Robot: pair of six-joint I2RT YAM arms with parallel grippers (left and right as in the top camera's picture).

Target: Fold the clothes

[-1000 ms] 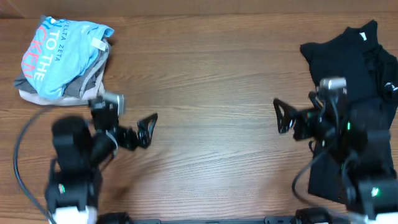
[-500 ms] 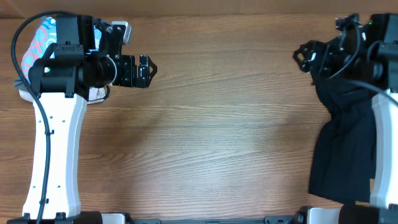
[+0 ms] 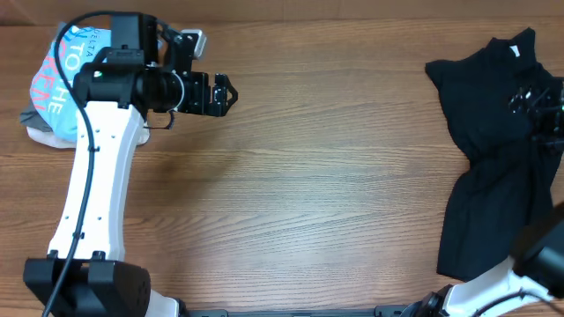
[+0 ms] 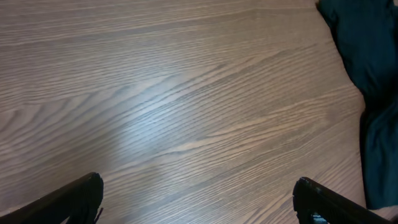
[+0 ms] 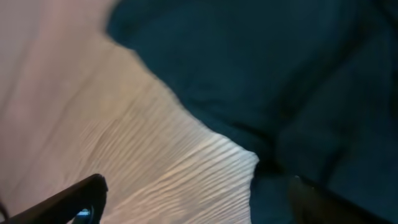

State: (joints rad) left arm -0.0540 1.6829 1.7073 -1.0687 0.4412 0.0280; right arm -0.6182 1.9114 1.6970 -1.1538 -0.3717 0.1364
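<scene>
The clothes lie in two lots. A black shirt (image 3: 489, 106) with a white neck tag (image 3: 514, 51) is spread at the far right, and more black cloth (image 3: 489, 220) trails toward the front edge. A light-blue lettered tee (image 3: 62, 75) tops a small pile at the far left. My left gripper (image 3: 226, 92) is open over bare wood just right of that pile, its fingertips (image 4: 81, 196) wide apart. My right gripper (image 3: 535, 101) hovers over the black shirt (image 5: 261, 68), jaws open across its edge, with one finger (image 5: 78, 199) above wood.
Grey and beige garments (image 3: 40, 132) lie under the blue tee. The brown wooden table (image 3: 335, 176) stretches between the two lots. The left arm's white link (image 3: 88, 202) runs along the left side. Black cloth (image 4: 373, 56) shows at the right of the left wrist view.
Both arms have reached from the front to the far side. In the last half second the right gripper swung right over the black shirt, and the left one edged right.
</scene>
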